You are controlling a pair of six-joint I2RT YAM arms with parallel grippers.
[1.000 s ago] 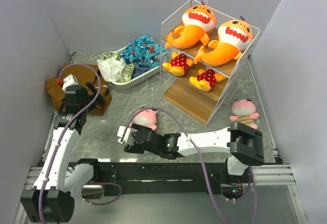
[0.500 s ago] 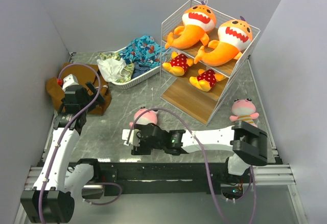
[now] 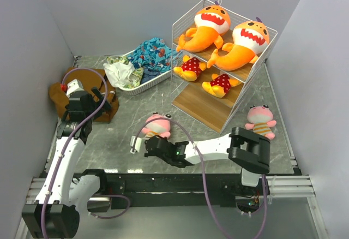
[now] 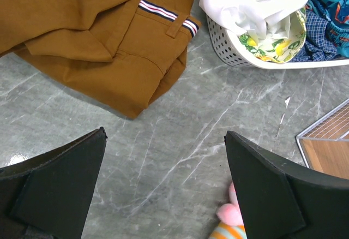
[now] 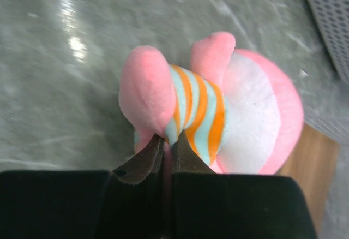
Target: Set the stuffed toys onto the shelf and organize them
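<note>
One small pink plush with orange-and-teal stripes (image 5: pixel 203 113) is mid-way along the tabletop (image 3: pixel 133 111), toward the near edge; my right hand (image 5: pixel 169 147) is pinched nearly shut on its lower body. Thin grip, so I'd lift slowly, straight up, before swinging toward the white wire shelf (image 3: pixel 204 108) in the far right corner.

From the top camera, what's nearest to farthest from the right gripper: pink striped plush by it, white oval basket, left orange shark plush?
1. Pink striped plush, pinched in the right gripper.
2. White oval basket, back left.
3. Left orange shark plush, atop white wire shelf.
</note>
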